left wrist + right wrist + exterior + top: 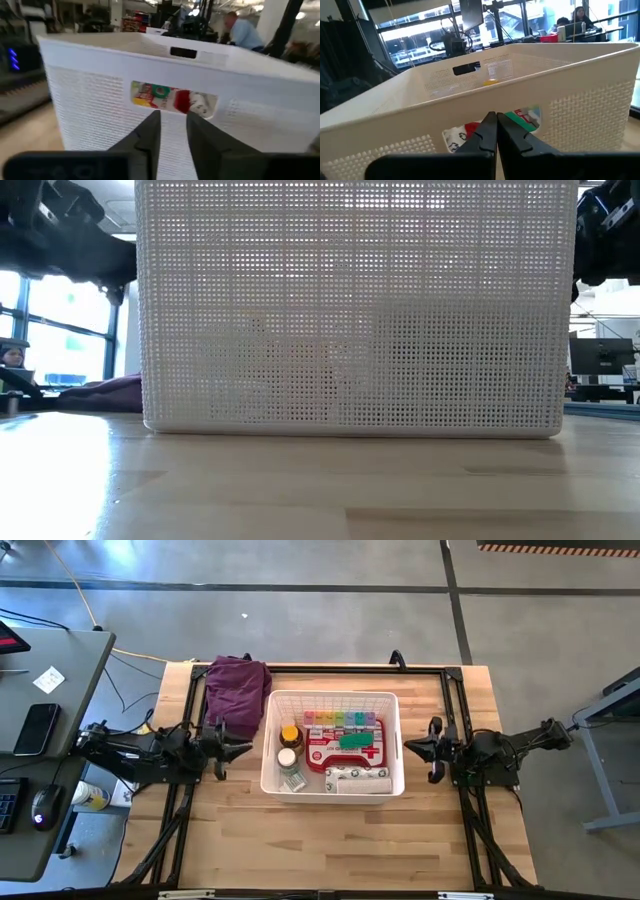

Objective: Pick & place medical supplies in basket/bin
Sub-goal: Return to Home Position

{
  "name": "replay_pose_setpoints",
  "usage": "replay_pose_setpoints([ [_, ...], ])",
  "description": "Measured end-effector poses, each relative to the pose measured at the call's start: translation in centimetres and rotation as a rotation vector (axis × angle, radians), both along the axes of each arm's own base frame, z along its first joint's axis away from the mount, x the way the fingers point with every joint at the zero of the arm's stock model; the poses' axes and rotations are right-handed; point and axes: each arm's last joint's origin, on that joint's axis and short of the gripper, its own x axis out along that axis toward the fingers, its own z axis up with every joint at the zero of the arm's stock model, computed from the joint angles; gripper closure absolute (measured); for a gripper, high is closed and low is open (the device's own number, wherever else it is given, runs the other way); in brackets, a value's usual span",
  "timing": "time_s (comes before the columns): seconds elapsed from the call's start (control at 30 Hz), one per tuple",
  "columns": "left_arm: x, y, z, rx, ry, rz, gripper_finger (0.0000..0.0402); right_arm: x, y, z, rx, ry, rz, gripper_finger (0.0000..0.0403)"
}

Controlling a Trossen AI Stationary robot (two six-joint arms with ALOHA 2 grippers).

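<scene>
High view: left gripper (238, 749) sits just beside the left end wall of the white basket (333, 695), apart from it. Its fingers are narrowly parted, with a slim gap seen in the left wrist view, and grip nothing. Right gripper (417, 748) sits just beside the opposite end wall, also apart from it. Its fingers are closed together and empty, as the right wrist view confirms. Both face the handle cutouts.

Basket contents:
- rainbow pill organizer (343, 720) along the far wall;
- red first-aid pouch (325, 752) at centre, with a green roll (353, 741) lying on it;
- amber bottle (290, 736) and white-capped bottle (287, 757) at the left end;
- white printed packet (357, 779) along the near wall.

Purple cloth (238, 690) lies on the table (330, 840) touching the basket's far-left corner, outside it.

Status, as a judgement: no supply shows on the table outside the basket, so placement appears complete. Both arms are already drawn back at rest, clear of the basket walls.
</scene>
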Motion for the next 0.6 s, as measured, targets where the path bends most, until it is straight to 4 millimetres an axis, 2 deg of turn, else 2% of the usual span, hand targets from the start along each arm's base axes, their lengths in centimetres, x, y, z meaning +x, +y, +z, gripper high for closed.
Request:
replay_pose_setpoints([
  [0.2, -0.01, 0.17, 0.01, 0.135, 0.028, 0.062, 0.0241, 0.00, 0.00, -0.01, -0.100, 0.018, -0.005, 0.0402],
  [0.6, 0.03, -0.12, -0.05, -0.043, 0.006, -0.040, 0.0239, 0.02, 0.09, 0.03, -0.079, 0.008, 0.025, 0.0402],
])
